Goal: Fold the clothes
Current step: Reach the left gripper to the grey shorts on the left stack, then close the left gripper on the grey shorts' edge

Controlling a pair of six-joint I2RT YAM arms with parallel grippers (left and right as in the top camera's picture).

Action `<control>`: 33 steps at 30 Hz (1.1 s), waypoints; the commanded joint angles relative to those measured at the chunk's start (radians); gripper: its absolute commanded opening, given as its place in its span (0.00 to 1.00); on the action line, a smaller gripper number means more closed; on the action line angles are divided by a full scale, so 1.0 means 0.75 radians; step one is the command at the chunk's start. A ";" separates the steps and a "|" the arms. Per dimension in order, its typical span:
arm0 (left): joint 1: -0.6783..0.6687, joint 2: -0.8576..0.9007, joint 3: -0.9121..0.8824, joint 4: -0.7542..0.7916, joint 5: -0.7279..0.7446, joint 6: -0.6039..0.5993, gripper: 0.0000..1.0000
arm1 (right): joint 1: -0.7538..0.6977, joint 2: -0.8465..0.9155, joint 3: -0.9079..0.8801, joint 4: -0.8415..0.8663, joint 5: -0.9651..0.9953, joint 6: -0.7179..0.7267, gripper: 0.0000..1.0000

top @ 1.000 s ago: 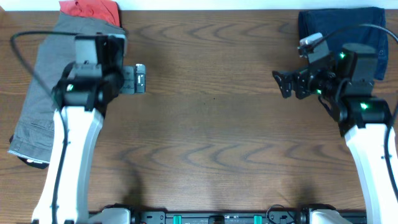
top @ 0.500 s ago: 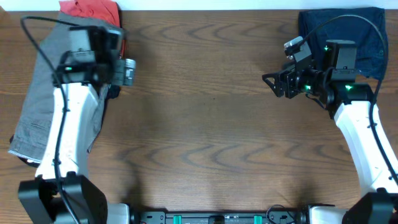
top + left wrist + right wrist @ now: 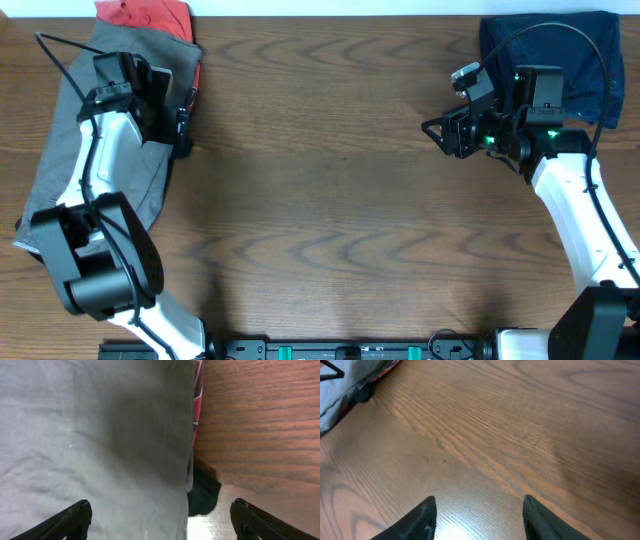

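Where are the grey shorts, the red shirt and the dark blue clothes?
grey shorts (image 3: 45, 150): overhead view, left half.
red shirt (image 3: 145, 15): overhead view, middle of visible part.
dark blue clothes (image 3: 608, 25): overhead view, top right corner.

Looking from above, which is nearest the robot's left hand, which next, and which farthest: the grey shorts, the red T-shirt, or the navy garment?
1. Grey shorts: directly under the left hand.
2. Red T-shirt: just beyond, at the back edge.
3. Navy garment: far across, back right corner.
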 commanded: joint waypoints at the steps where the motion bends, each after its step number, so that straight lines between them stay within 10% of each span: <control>1: -0.002 0.085 0.022 0.040 -0.047 0.035 0.88 | 0.011 0.004 0.022 -0.003 -0.003 0.003 0.49; 22: -0.002 0.202 0.022 0.221 -0.061 0.043 0.60 | 0.011 0.004 0.022 -0.030 0.022 0.003 0.35; 33: -0.002 0.202 0.022 0.235 -0.061 0.044 0.29 | 0.011 0.004 0.022 -0.025 0.021 0.003 0.28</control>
